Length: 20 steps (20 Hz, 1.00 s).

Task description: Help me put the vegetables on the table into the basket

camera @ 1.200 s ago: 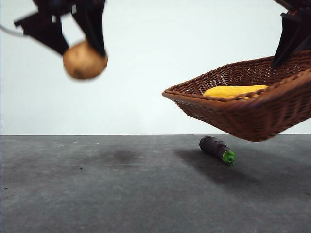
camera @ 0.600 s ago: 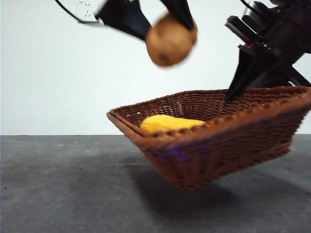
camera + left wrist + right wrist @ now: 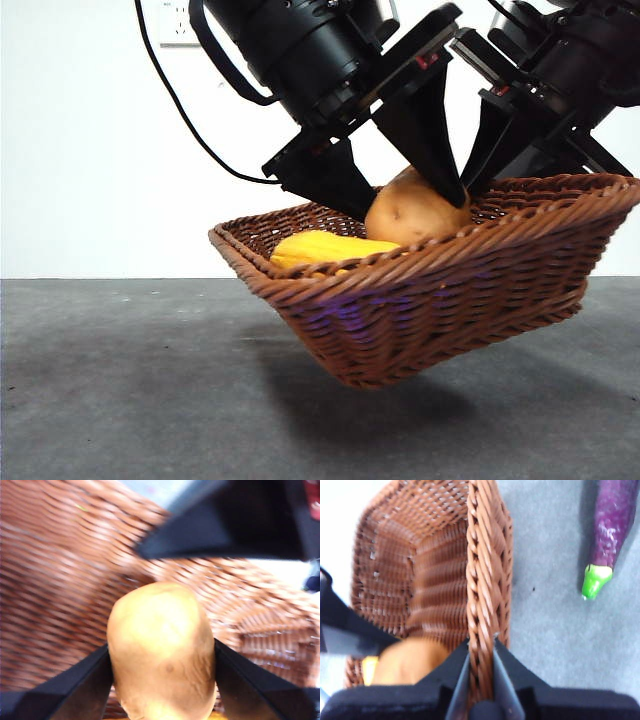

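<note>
Large brown potato (image 3: 415, 212) down inside the shallow dark brown woven wicker basket (image 3: 470, 290), pinched on both flanks by the left gripper (image 3: 162, 672), jaws closed to the potato's width. Long yellow corn cob (image 3: 325, 247) already lying in the basket, at 9 o'clock of the potato in the front view. Basket held tilted, clear of the dark grey speckled table (image 3: 130, 400), carried by the right gripper (image 3: 481, 667), jaws clamped on the braided rim. Small dark purple eggplant with green cap (image 3: 607, 532) lying on the table outside the basket, toward 1 o'clock in the right wrist view.

Step in hand, by judgement: depositing vegetable 2 of 3. Next move: letting go of the potato, lifting clear without snagging the wicker, then fetching the eggplant.
</note>
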{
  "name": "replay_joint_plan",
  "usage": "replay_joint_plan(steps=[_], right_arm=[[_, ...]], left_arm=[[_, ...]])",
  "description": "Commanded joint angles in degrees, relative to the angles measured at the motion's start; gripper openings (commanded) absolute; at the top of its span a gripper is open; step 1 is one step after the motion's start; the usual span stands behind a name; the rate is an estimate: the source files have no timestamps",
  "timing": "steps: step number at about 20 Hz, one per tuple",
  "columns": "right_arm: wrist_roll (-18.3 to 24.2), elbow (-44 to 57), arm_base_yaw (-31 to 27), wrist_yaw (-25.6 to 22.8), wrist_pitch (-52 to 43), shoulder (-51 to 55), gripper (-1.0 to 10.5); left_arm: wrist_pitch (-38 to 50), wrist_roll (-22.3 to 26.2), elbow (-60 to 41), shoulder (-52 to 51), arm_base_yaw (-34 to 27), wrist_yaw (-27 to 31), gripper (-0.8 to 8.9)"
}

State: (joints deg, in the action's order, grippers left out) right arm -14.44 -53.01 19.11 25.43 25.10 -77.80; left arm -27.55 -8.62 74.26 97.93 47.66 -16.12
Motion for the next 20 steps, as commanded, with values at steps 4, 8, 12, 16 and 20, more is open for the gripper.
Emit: replay_joint_plan(steps=[4, 8, 12, 16, 20], right_arm=[[-1.0, 0.2, 0.1, 0.5, -1.0, 0.0, -0.1], [-1.0, 0.2, 0.1, 0.4, -1.1, 0.0, -0.1], [-1.0, -1.0, -0.5, -0.9, -1.5, 0.1, -0.1], [-0.6, -10.4, -2.2, -1.2, 2.5, 0.2, -0.1], [3.1, -25.6, -6.8, -6.1, 13.3, 0.2, -0.1]], left_arm=[[-1.2, -0.6, -0.5, 0.3, 0.3, -0.9, 4.14], [-1.7, -0.8, -0.3, -2.2, 0.1, -0.9, 4.14], [-1.7, -1.7, -0.2, -8.9, -1.7, -0.1, 4.14], [-3.5, -4.0, -0.2, -18.5, -8.6, 1.4, 4.14], [-6.8, -4.7, -0.2, -22.1, -16.8, 1.4, 4.14]])
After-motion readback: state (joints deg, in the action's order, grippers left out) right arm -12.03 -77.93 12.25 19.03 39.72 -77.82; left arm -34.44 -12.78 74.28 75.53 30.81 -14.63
